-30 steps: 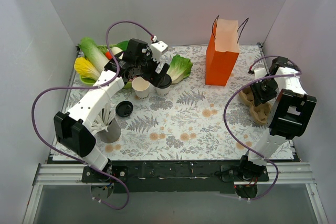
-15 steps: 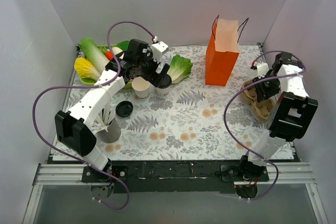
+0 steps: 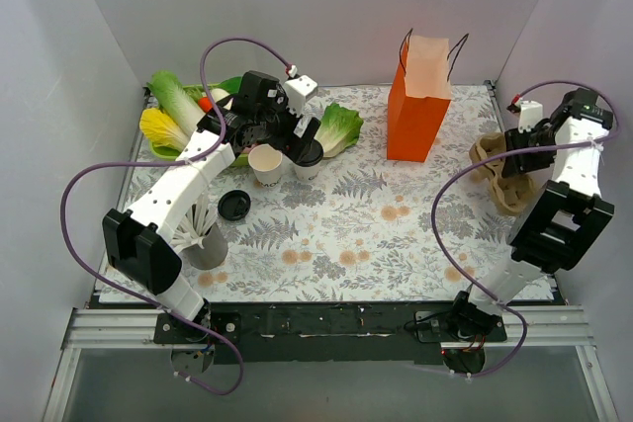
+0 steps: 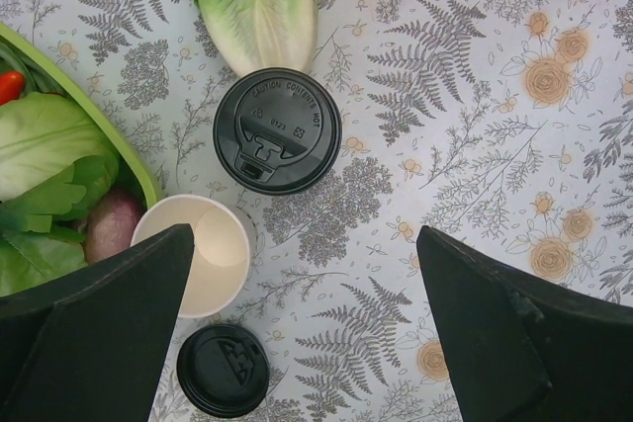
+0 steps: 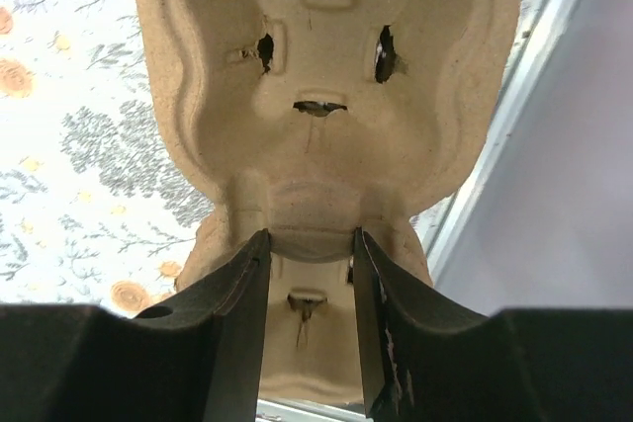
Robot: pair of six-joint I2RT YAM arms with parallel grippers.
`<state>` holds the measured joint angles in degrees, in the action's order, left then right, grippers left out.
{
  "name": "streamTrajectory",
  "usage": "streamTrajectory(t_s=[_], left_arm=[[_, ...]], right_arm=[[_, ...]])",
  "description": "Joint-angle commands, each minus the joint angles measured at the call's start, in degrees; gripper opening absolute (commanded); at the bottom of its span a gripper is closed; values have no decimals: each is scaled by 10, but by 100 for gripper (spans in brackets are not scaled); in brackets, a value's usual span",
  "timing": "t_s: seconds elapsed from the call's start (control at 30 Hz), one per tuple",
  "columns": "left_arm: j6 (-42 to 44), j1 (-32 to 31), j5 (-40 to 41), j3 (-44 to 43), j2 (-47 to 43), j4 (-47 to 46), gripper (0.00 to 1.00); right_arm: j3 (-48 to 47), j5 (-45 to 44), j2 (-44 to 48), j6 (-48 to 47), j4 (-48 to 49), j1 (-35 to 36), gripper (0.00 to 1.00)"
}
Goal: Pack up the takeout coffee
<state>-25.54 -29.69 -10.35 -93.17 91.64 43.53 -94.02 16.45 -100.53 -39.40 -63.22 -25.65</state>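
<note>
The takeout coffee [image 3: 309,157], a white cup with a black lid, stands on the floral mat next to a lettuce leaf; it also shows in the left wrist view [image 4: 277,130]. My left gripper [image 3: 289,133] hovers above it, open and empty, its fingers [image 4: 514,333] wide apart. A bare-rimmed white cup [image 4: 198,254] and a loose black lid [image 4: 223,370] lie beside the coffee. The orange paper bag [image 3: 420,101] stands open at the back. My right gripper [image 5: 309,264] is shut on the middle ridge of a brown pulp cup carrier [image 5: 326,96] at the right edge [image 3: 499,173].
A green tray of vegetables [image 3: 183,116] sits at the back left, with a lettuce leaf [image 3: 338,126] by the cups. A grey cup of white utensils [image 3: 203,239] stands at the front left. White walls close in on three sides; the right wall is close to the carrier.
My right arm has swung outward to the right and back, taking the cup carrier with it. The left arm has barely moved.
</note>
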Motion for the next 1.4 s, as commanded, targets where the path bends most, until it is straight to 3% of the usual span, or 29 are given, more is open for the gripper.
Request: streamTrajectory(t_s=[0.0, 0.07, 0.17, 0.2, 0.27, 0.3, 0.37, 0.47, 0.5, 0.57, 0.63, 0.67, 0.73, 0.77, 0.8, 0.83, 0.87, 0.9, 0.97, 1.0, 1.03, 1.07, 1.17, 1.2, 1.23, 1.27, 1.3, 1.33, 1.37], left_arm=[[0, 2, -15, -28, 0, 5, 98], [-1, 2, -16, -32, -1, 6, 98], [-1, 1, -20, -28, -1, 5, 98], [0, 2, -20, -28, 0, 6, 98], [-2, 2, -22, -32, 3, 7, 98], [-3, 2, -24, -34, 3, 6, 98], [-5, 2, -24, -37, 4, 7, 98], [-7, 2, -22, -39, 4, 8, 98], [-5, 1, -22, -37, 0, 9, 98], [-2, 1, -22, -27, -3, 8, 98], [-3, 1, -24, -23, -4, 9, 98], [-3, 1, -26, -24, -4, 9, 98], [-4, 0, -27, -24, -7, 9, 98], [-4, 0, -26, -24, -7, 8, 98], [-4, 1, -26, -23, -6, 7, 98], [-3, 0, -26, -25, -4, 8, 98], [-3, 1, -24, -26, -4, 9, 98], [-3, 1, -25, -27, -3, 9, 98], [-3, 0, -30, -25, -4, 9, 98], [-2, 1, -32, -23, -3, 8, 98], [-3, 0, -33, -24, -1, 8, 98], [-6, 0, -35, -25, 0, 9, 98], [-5, 0, -35, -27, -1, 10, 98], [-5, 0, -34, -25, -3, 9, 98], [-3, 1, -34, -20, -3, 9, 98], [-3, 1, -34, -19, -3, 9, 98], [-3, 0, -36, -18, -2, 9, 98], [-3, 0, -37, -21, -2, 11, 98], [-5, 0, -38, -21, -3, 11, 98]], right_arm=[[4, 141, 16, -37, -72, -13, 1], [-44, 219, 1, -25, -102, -39, 1], [54, -7, 50, -58, 10, 28, 1], [75, -9, 73, -78, 27, 31, 1], [46, 90, 71, -87, -24, 15, 1], [31, 92, 58, -70, -48, 18, 1], [62, 10, 61, -37, -3, 41, 1], [3, 190, 52, -41, -65, 9, 1], [8, 89, 52, 2, -48, 25, 1], [79, -32, 73, -24, 64, 59, 1], [53, 95, 72, -102, 10, 41, 1], [28, 144, 59, -136, -106, 37, 1], [50, 12, 58, -54, -46, 59, 1], [89, -55, 69, -39, 71, 54, 1], [102, -62, 82, -34, 80, 40, 1], [68, 25, 76, -41, 38, 21, 1], [27, 141, 62, -107, -36, 1, 1], [-3, 211, 34, -88, -118, -8, 1], [29, 82, 34, -3, -46, 9, 1], [55, -42, 43, 2, 39, 9, 1], [65, -54, 46, -2, 48, 4, 1], [58, -35, 46, -10, 39, -11, 1], [11, 219, 39, -100, -106, -40, 1], [12, 154, 35, -54, -109, -32, 1], [42, 43, 47, -10, 28, -16, 1], [102, -49, 64, -2, 76, 3, 1], [95, 19, 81, -20, 72, -4, 1], [64, 137, 75, -88, -64, -16, 1], [9, 226, 63, -123, -120, -13, 1]])
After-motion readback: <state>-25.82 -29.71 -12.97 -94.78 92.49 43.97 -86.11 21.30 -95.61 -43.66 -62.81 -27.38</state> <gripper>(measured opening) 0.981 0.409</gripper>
